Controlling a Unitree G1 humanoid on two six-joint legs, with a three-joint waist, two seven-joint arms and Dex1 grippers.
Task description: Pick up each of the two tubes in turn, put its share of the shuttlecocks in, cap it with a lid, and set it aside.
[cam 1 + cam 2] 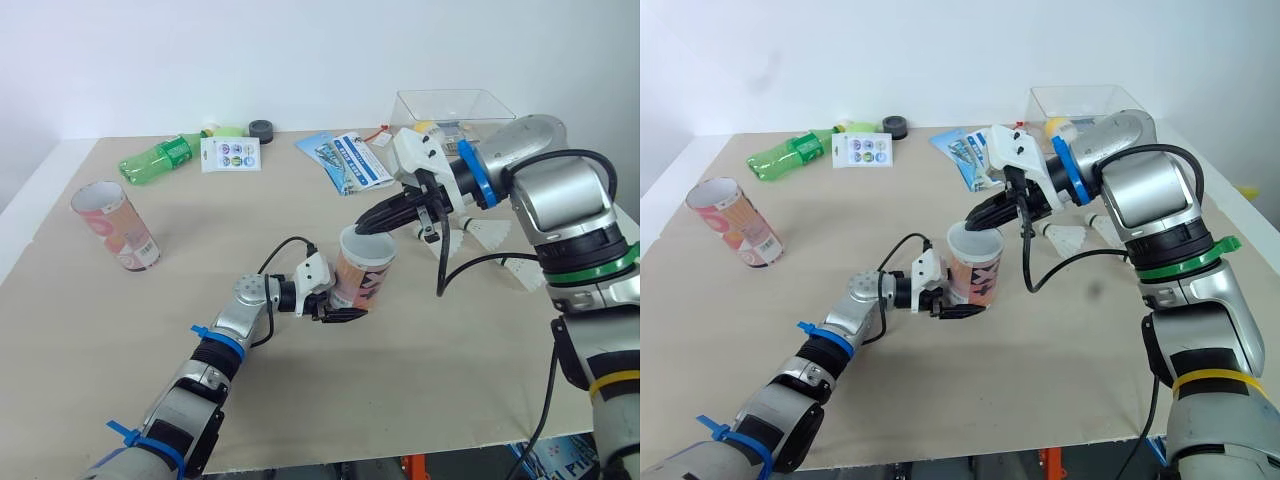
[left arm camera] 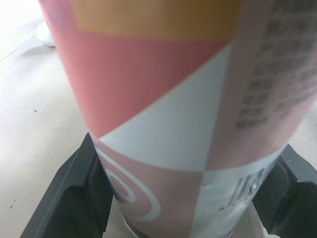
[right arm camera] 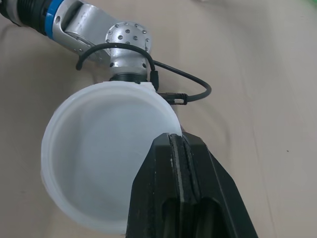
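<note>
A pink and white tube (image 1: 360, 275) stands upright mid-table, and my left gripper (image 1: 335, 302) is shut on its lower part. In the left wrist view its black fingers (image 2: 74, 191) press both sides of the tube (image 2: 173, 124). A translucent white lid (image 3: 106, 153) sits on the tube's mouth. My right gripper (image 3: 177, 139) is shut on the lid's rim, reaching in from the right (image 1: 365, 228). The second tube (image 1: 115, 225) stands tilted with an open mouth at the far left. White shuttlecocks (image 1: 1070, 237) lie behind my right forearm.
A green bottle (image 1: 160, 158), a sticker card (image 1: 230, 154), a black round cap (image 1: 262, 128) and blue leaflets (image 1: 345, 160) lie along the back. A clear plastic box (image 1: 450, 105) stands at the back right. The table's front edge (image 1: 400, 455) is close.
</note>
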